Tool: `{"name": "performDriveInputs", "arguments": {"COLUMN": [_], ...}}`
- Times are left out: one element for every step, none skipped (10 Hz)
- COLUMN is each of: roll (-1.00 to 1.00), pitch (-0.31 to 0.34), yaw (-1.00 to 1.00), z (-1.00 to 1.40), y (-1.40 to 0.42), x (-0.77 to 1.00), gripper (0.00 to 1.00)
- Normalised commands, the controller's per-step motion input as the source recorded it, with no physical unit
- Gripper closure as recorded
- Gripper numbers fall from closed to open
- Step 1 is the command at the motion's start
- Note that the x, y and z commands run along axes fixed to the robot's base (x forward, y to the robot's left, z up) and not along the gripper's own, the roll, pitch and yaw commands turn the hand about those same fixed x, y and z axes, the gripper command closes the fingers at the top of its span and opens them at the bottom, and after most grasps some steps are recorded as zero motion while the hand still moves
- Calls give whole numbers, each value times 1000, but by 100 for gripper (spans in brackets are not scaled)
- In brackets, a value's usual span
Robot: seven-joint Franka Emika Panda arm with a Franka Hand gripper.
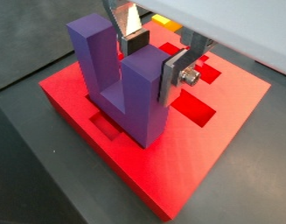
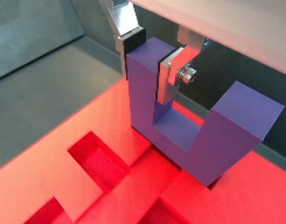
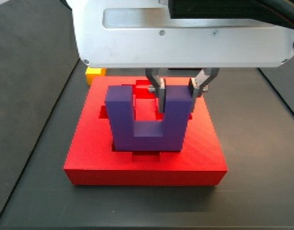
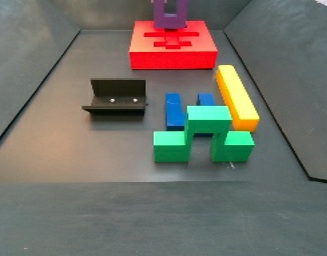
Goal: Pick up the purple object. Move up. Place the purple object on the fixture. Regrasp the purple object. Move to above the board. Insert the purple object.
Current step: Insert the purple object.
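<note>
The purple object (image 3: 147, 119) is a U-shaped block standing prongs up on the red board (image 3: 101, 160). It also shows in both wrist views (image 1: 110, 74) (image 2: 215, 127), and at the far end in a side view (image 4: 170, 12). Its base sits at the board's (image 1: 180, 171) recessed cutouts; I cannot tell how deep. My gripper (image 1: 153, 63) (image 2: 151, 63) (image 3: 175, 87) is shut on one prong, with a silver finger plate on each side. The fixture (image 4: 115, 98) stands apart on the floor, left of the loose blocks.
A yellow bar (image 4: 235, 95), a blue block (image 4: 179, 108) and a green block (image 4: 199, 135) lie together on the dark floor in front of the board (image 4: 173, 52). A yellow piece (image 3: 96, 74) shows behind the board. Grey walls enclose the floor.
</note>
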Motion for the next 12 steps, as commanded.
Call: {"name": "performDriveInputs", "arguments": {"roll": [0, 0, 7, 139, 227, 247, 277, 250, 243, 51, 13, 93], "pitch": [0, 0, 0, 11, 19, 31, 20, 0, 0, 4, 89, 59], "yaw": [-249, -194, -20, 0, 0, 0, 0, 0, 0, -51, -91, -29], "z": [-200, -220, -203, -431, -671, -714, -749, -811, -831, -426, -246, -117], "y": [197, 69, 0, -31, -174, -189, -223, -209, -214, -214, -54, -3], "x": [-229, -103, 9, 120, 77, 134, 134, 251, 240, 34, 0, 0], "gripper": [100, 100, 100, 100, 100, 100, 100, 100, 100, 100, 100, 100]}}
